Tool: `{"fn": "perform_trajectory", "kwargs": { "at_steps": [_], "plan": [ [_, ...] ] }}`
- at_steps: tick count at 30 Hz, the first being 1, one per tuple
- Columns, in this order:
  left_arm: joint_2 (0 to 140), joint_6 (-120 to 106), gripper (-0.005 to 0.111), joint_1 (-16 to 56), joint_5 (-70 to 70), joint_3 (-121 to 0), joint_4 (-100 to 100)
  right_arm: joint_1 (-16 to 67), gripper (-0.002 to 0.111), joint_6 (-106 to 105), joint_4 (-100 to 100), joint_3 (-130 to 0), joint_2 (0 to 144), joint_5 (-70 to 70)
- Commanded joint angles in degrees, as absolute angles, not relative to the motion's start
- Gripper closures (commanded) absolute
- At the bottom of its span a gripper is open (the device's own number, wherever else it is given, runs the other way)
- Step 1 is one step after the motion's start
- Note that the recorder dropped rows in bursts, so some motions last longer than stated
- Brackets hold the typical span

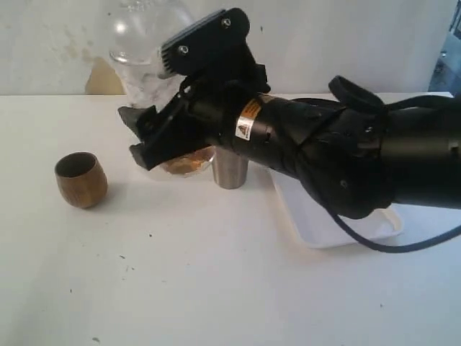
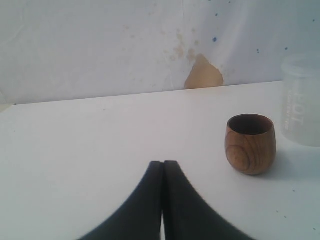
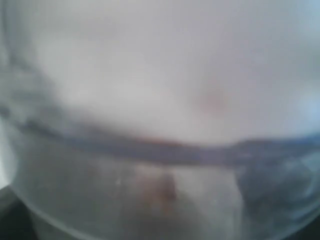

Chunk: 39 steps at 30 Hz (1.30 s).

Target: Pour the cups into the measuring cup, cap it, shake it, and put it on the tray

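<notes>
My right gripper reaches across from the right and is shut on a clear jar. Brown contents lie at the jar's bottom, and a clear dome lid sits on top. The jar fills the right wrist view as a blur and hides the fingers. The steel tumbler stands upright just under the right arm. The wooden cup stands upright at the left. My left gripper is shut on nothing, with the wooden cup a little ahead of it and to one side.
The white tray lies under the right arm, mostly hidden by it. A translucent plastic container with print stands beyond the wooden cup; I cannot tell whether it is the measuring cup. A white wall closes the table's far edge.
</notes>
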<state>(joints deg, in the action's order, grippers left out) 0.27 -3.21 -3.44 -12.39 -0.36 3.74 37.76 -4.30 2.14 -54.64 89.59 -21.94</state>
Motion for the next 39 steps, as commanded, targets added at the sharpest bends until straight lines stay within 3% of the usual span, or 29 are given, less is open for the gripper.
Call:
{"fn": "perform_trajectory", "kwargs": {
  "at_steps": [1, 4, 8, 10, 15, 17, 21, 25, 30, 39],
  "plan": [
    [0.0, -3.1, 0.107, -3.5, -11.6, 0.0, 4.2, 33.8, 0.108, -1.9, -3.9, -54.7, 87.8, -26.6],
    [0.0, -3.1, 0.107, -3.5, -11.6, 0.0, 4.2, 35.3, 0.108, 0.9, 9.9, -54.7, 86.4, -24.2],
    [0.0, -3.1, 0.107, -3.5, -11.6, 0.0, 4.2, 30.7, 0.108, -4.6, -5.9, -54.7, 86.3, -25.8],
    [0.0, -3.1, 0.107, -3.5, -11.6, 0.0, 4.2, 30.2, 0.108, -2.0, 5.7, -53.3, 83.1, -25.4],
    [0.0, -3.1, 0.107, -3.5, -11.6, 0.0, 4.2, 21.9, 0.108, -8.0, -4.4, -52.7, 82.1, -22.6],
    [0.0, -3.1, 0.107, -3.5, -11.6, 0.0, 4.2, 21.5, 0.108, -7.6, 8.0, -52.4, 81.5, -19.3],
    [0.0, -3.1, 0.107, -3.5, -11.6, 0.0, 4.2, 12.7, 0.108, -12.8, 4.3, -54.2, 88.5, -21.5],
    [0.0, -3.1, 0.107, -3.5, -11.6, 0.0, 4.2, 9.0, 0.108, -17.1, 4.6, -54.2, 95.0, -28.8],
    [0.0, -3.1, 0.107, -3.5, -11.6, 0.0, 4.2, 8.5, 0.108, -28.8, 4.6, -54.4, 100.1, -36.0],
    [0.0, -3.1, 0.107, -3.5, -11.6, 0.0, 4.2, 8.5, 0.108, -33.4, 4.6, -59.6, 107.5, -36.0]
  ]
}}
